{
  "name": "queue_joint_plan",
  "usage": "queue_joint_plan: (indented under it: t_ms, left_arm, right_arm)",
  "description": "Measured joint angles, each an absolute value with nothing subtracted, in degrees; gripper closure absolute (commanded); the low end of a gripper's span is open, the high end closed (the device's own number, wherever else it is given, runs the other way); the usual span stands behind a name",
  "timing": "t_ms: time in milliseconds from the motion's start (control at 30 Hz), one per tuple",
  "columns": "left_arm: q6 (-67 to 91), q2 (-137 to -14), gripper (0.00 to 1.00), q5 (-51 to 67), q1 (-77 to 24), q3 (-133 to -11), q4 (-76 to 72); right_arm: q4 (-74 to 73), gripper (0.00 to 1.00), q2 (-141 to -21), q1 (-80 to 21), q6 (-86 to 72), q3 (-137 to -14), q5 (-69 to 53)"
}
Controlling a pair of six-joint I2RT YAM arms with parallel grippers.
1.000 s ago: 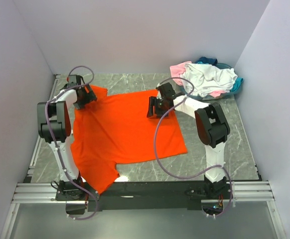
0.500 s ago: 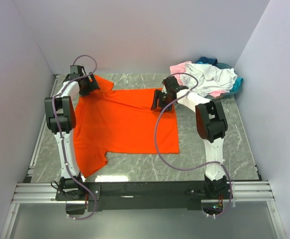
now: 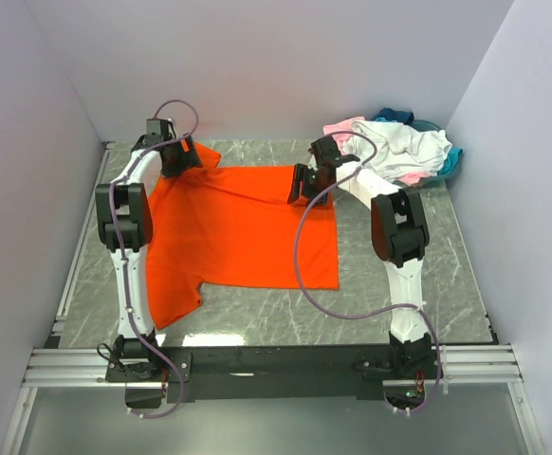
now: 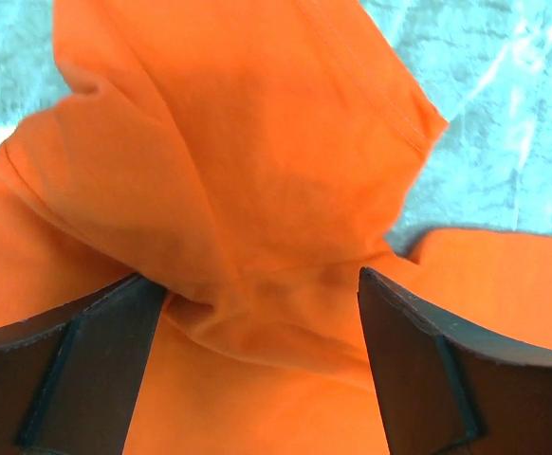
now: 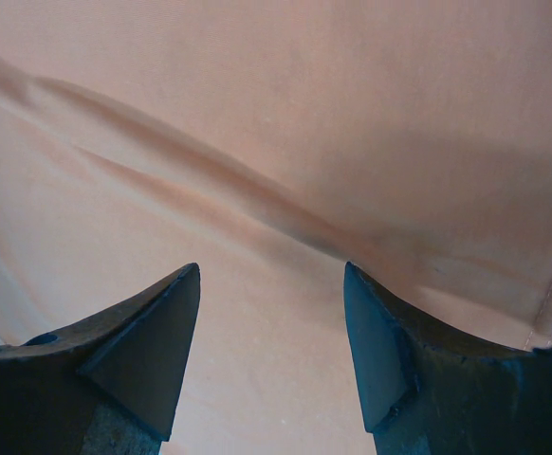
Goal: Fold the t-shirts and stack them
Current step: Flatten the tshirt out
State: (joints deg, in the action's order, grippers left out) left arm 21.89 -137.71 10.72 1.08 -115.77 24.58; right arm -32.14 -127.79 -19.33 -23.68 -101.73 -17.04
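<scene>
Far across the table (image 3: 257, 313), left gripper (image 3: 183, 159) and right gripper (image 3: 300, 188) hung over the orange t-shirt (image 3: 238, 227), jaws spread wide, unclenched.

Soft, even overhead light fills the top view; a pale glare patch sits on the table (image 3: 257, 318) just nearer than the orange t-shirt (image 3: 243, 227). The right wrist view shows that shirt washed-out peach (slightly soft), with faint fold shadows.

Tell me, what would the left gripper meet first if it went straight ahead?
Most likely the orange t-shirt: its bunched fabric fills the space ahead of the left gripper; contact unclear.
</scene>
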Motion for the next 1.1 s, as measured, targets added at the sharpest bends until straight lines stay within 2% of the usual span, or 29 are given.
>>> queue_joint_plan:
  t_ms: [100, 267, 533, 733, 1100]
  left_arm:
    - [21.96, -134.61, 0.12, 9.76, 0.75, -113.19, 24.62]
    - [22.20, -122.56, 0.13, 7.57, 0.67, -103.74, 25.36]
    - [23.83, -106.15, 0.13, 6.66, 0.67, -85.08, 22.26]
    - [24.86, -106.34, 0.12, 6.79, 0.71, -77.41, 22.87]
    - [24.23, -115.04, 0.13, 7.09, 1.96, -81.25, 23.49]
  right_arm:
    - [-32.38, 0.31, -127.50, -19.33, -23.20, -101.82, -17.19]
    - [-32.67, 0.31, -124.31, -19.68, -22.57, -98.74, -17.21]
    - [-31.00, 0.31, -119.28, -21.82, -22.06, -90.00, -17.15]
    - [-29.89, 0.31, -119.09, -22.52, -23.00, -86.24, -17.69]
    - [-28.16, 0.32, -121.08, -22.37, -26.24, -88.25, -17.89]
